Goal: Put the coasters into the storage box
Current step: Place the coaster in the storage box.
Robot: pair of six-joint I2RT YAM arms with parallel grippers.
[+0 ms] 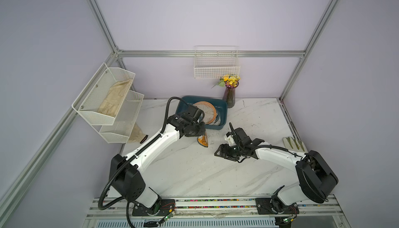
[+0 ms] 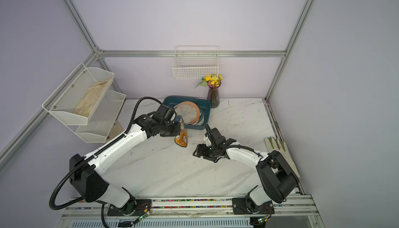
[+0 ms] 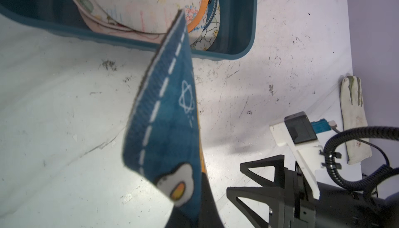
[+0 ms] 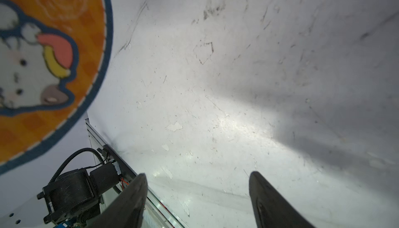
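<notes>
Holding the left gripper [image 1: 199,130] clamped on a round fabric coaster with an orange cartoon face and blue rim [image 1: 202,141], I see it hanging on edge just in front of the dark teal rectangular plastic storage box [image 1: 187,99], where other coasters [image 1: 206,111] lie stacked. My right gripper [image 4: 197,177] stands wide apart, empty.

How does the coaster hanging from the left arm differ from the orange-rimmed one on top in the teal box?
The held coaster hangs on edge, pinched by the left tool, outside the storage box; the top coaster lies face up inside it, untouched. The held coaster shows orange with a dark blue border; the top coaster is cream with an orange rim. Both are thin round mats.
</notes>
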